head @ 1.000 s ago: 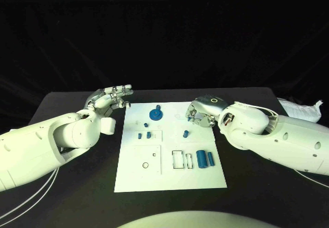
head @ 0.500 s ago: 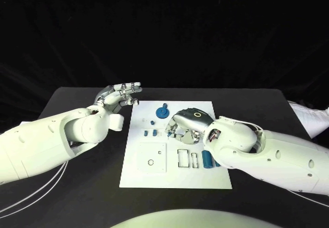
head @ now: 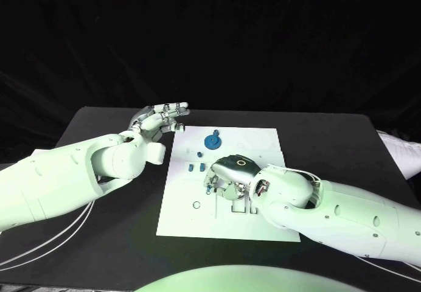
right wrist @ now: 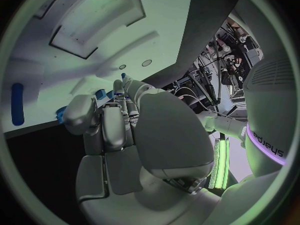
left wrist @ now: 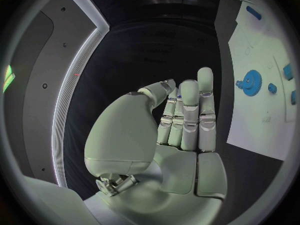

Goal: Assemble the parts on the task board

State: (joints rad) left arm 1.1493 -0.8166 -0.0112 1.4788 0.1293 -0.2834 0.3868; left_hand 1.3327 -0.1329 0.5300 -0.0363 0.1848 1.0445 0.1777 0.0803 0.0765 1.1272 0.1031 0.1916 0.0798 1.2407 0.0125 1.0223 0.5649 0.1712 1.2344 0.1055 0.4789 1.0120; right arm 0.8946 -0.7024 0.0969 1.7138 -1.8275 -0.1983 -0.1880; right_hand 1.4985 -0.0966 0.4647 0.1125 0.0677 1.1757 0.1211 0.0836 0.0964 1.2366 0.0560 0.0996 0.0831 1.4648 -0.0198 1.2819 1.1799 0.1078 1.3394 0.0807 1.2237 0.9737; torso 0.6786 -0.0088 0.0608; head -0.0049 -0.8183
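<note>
I have the right hand (head: 230,176) low over the middle of the task board (head: 263,225), fingers curled around a small blue part; left hand (head: 160,119) idles empty, fingers extended; next I need to set that part into its place on the board.

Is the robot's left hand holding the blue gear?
No, the left hand is up beside the task board with nothing in it, and the blue gear lies on the board.

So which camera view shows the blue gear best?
The head view: the blue gear lies whole on the task board, beyond the right hand. The left wrist view shows it small and bent near the rim. In the right wrist view I cannot identify it.
</note>
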